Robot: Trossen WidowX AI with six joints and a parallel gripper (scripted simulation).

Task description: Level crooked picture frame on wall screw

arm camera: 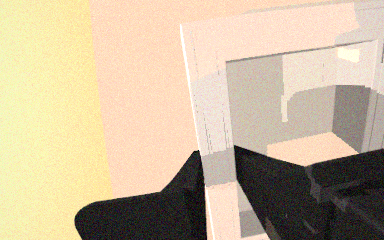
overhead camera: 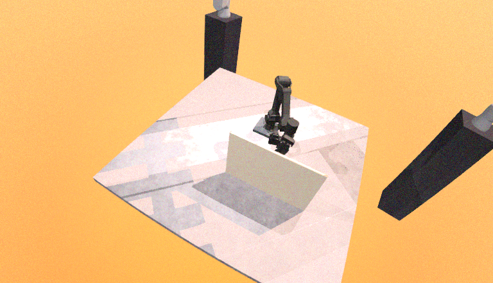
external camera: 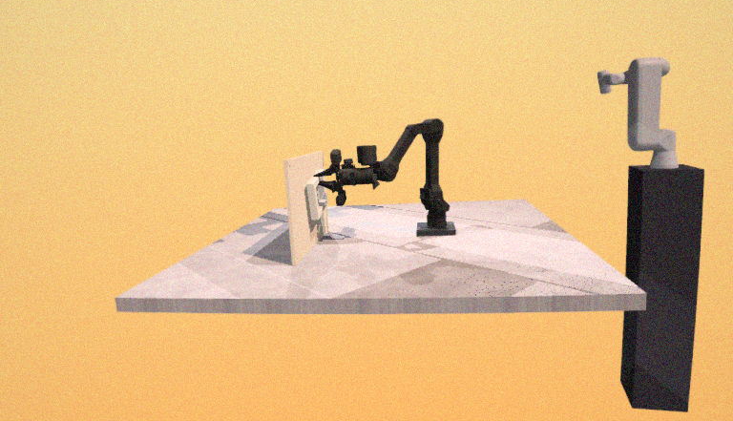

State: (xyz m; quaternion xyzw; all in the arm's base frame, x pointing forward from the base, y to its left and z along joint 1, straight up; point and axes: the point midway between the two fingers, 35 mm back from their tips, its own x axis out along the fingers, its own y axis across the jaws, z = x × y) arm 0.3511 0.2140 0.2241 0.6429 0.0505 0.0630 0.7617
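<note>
The pale picture frame (external camera: 312, 200) (arm camera: 212, 107) is against the near face of the upright cream panel (overhead camera: 269, 169) (external camera: 297, 217) (arm camera: 142, 110). In the wrist view its gripped bar runs nearly parallel to the panel's edge. My gripper (external camera: 318, 178) (arm camera: 213, 153) is shut on the frame's top bar, one finger above and one below it in the exterior view. In the top view the panel hides the frame and my fingertips. The screw and the notched strip are hidden, so I cannot tell how the strip sits on the screw.
The panel stands on the patterned table (overhead camera: 145, 163) (external camera: 378, 286). My arm's base (external camera: 435, 228) stands behind the gripper. Dark pedestals (overhead camera: 221, 47) (overhead camera: 436, 163) (external camera: 659, 286) bearing grey arms stand beyond the table edges.
</note>
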